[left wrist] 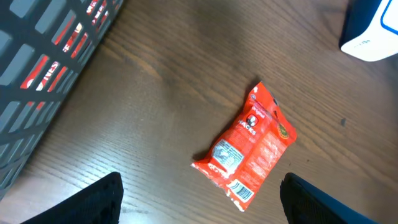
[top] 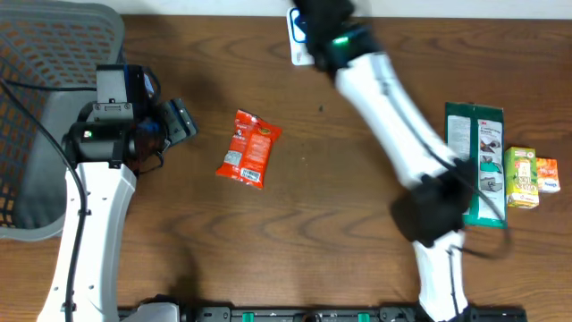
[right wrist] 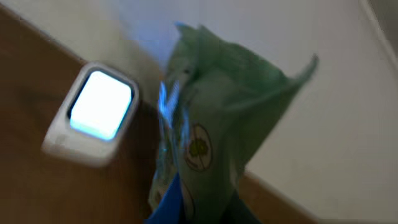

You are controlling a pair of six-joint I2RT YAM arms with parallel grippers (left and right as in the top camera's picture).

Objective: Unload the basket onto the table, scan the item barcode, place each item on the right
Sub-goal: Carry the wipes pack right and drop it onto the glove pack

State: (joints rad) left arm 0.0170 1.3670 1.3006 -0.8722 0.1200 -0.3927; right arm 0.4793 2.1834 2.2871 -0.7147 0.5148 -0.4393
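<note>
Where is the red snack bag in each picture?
Overhead: the red snack bag lies flat, left of the middle.
Left wrist: the red snack bag sits a bit right of the middle, low down.
Right wrist: not in it; a green packet fills the middle.
Shared landmark: the white scanner, top middle overhead, top right corner in left wrist, left side in right wrist.

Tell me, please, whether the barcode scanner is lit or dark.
Lit: the scanner has a window glowing bright white in the right wrist view, near the green packet.
</note>
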